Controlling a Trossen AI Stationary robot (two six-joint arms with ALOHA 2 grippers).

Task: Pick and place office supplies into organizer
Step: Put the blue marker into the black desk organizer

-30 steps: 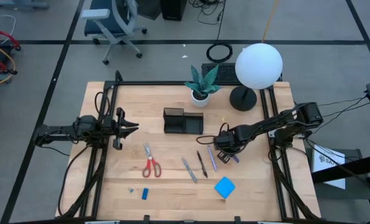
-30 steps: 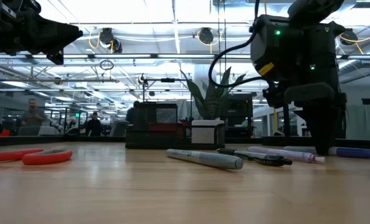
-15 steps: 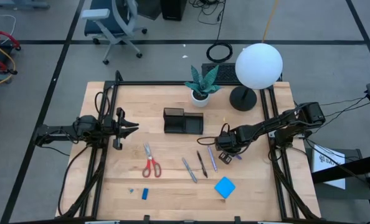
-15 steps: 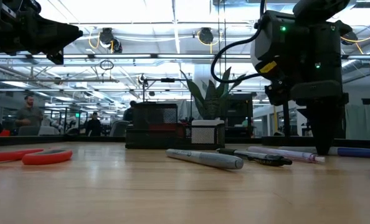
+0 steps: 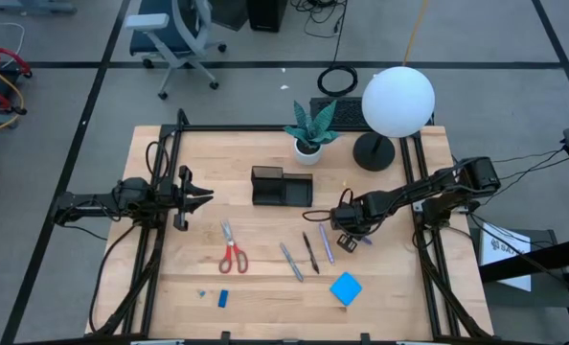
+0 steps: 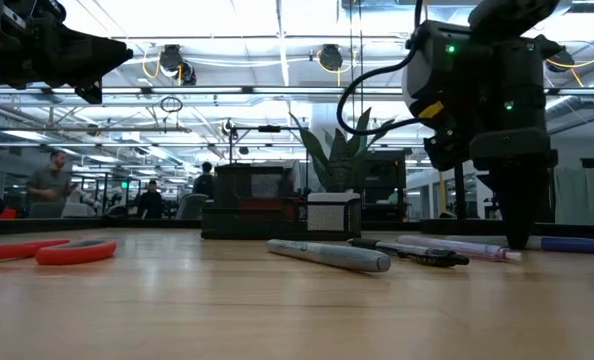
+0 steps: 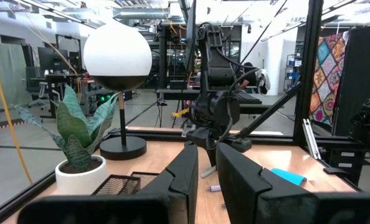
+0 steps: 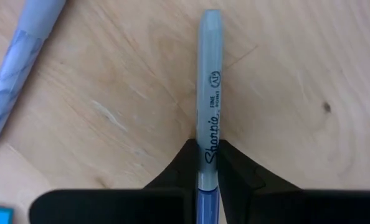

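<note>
From overhead, my right gripper (image 5: 351, 237) sits at about four o'clock from the table's middle, pressed down to the wood with its fingers clamped on the marker (image 8: 208, 93), a grey-barrelled, blue-ended pen lying flat on the boards; the right wrist view shows the two fingertips (image 8: 188, 163) pinching the barrel from both sides near its blue end. The organizer (image 5: 282, 186) stands just above centre, at roughly ten o'clock from the gripper and well apart from it, with the plant pot (image 5: 308, 148) behind it at twelve o'clock. Three more pens (image 5: 308, 253) lie in a loose row just beside the gripper on its nine-o'clock side, the blue pad (image 5: 346, 287) lies at six o'clock from it, and the red-handled scissors (image 5: 231, 248) and small blue eraser (image 5: 222, 298) rest toward seven o'clock on the table. My left gripper (image 5: 200, 195) waits above the table at nine o'clock, its fingers drawn nearly together on nothing. I judge the step in hand to be the lift of the marker: because the grip is near one end, I would raise it straight and slowly so the long free end does not swing or slip, clear the neighbouring lilac pen (image 8: 20, 65) before travelling, and then tilt the marker upright over the organizer's taller section before letting go.
</note>
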